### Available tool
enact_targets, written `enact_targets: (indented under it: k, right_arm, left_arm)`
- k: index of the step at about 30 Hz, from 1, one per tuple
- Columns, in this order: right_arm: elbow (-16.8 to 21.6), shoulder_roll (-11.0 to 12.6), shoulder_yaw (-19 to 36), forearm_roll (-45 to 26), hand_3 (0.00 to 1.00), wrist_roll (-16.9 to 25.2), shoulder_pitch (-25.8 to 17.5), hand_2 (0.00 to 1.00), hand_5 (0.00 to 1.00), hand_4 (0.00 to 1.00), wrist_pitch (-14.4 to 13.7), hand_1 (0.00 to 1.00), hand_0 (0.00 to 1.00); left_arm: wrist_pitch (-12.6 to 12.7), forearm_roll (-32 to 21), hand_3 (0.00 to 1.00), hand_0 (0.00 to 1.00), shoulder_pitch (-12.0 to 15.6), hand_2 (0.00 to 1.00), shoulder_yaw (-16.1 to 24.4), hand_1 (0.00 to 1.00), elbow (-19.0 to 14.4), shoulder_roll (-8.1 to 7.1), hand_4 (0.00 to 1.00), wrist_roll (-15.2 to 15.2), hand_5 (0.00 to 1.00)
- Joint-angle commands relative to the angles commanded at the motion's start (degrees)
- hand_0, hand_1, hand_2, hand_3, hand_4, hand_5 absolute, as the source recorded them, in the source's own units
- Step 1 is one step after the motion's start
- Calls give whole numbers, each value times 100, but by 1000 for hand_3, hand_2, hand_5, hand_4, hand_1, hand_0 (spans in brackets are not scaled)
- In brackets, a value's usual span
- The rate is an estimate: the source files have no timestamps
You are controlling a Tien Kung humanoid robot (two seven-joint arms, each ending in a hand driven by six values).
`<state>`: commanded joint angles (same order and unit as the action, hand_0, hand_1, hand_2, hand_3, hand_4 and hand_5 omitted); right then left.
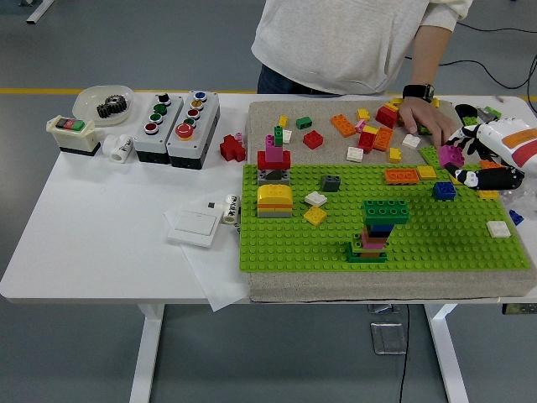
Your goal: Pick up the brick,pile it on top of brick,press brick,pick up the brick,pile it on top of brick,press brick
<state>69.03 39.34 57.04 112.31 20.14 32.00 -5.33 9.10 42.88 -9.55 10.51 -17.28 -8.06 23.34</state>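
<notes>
Starting at the left of the white table (101,227), a clear dish (101,102) holding a dark gear sits at the far edge, with a small switch box (74,134) in front of it. Next come two grey button boxes (177,118) side by side, then a white wall switch (194,227) lying flat nearer to me on a sheet of paper.

Moving right, a grey mat carries a bright green baseplate (294,243). On its left part stand a yellow and grey block (274,201) and, behind it, a short tower topped in pink and green (274,151). Near the plate's middle rises the stacked tower (378,231) — a green base, mixed colours above, and a wide dark green brick on top. A blue brick (444,191) sits further right, and a white brick (498,228) lies near the plate's right edge.

Beyond the plate, loose bricks in orange, red, yellow and green are scattered on the mat. A person in a pale top stands at the far side, one hand (424,116) resting among those bricks.

At the far right, my right hand (491,155) hovers above the plate's far right corner — fingers clenched round a magenta brick (450,155), raised off the plate and well apart from the stacked tower. My left hand is out of view.
</notes>
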Motion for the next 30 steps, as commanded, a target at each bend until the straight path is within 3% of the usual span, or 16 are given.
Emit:
enact_targets:
  k: [10, 13, 23, 30]
  right_arm:
    - [1811, 432, 155, 427, 518, -397, -449, 545, 422, 559, 457, 475, 364]
    - [2162, 489, 140, 551, 517, -497, -542, 544, 423, 564, 596, 474, 362]
    - [2711, 500, -3, 675, 519, -754, -664, 545, 420, 574, 819, 475, 360]
    - [2874, 441, -248, 722, 521, -880, -627, 547, 427, 586, 819, 477, 358]
  left_arm:
    - [8, 30, 628, 460, 15, 614, 16, 556, 11, -2, 671, 10, 796]
    - [13, 22, 629, 459, 9, 610, 6, 555, 13, -5, 671, 6, 796]
    - [22, 11, 629, 458, 6, 608, -7, 554, 21, -8, 671, -1, 797]
    - [25, 33, 628, 457, 5, 604, -2, 553, 22, -12, 671, 10, 797]
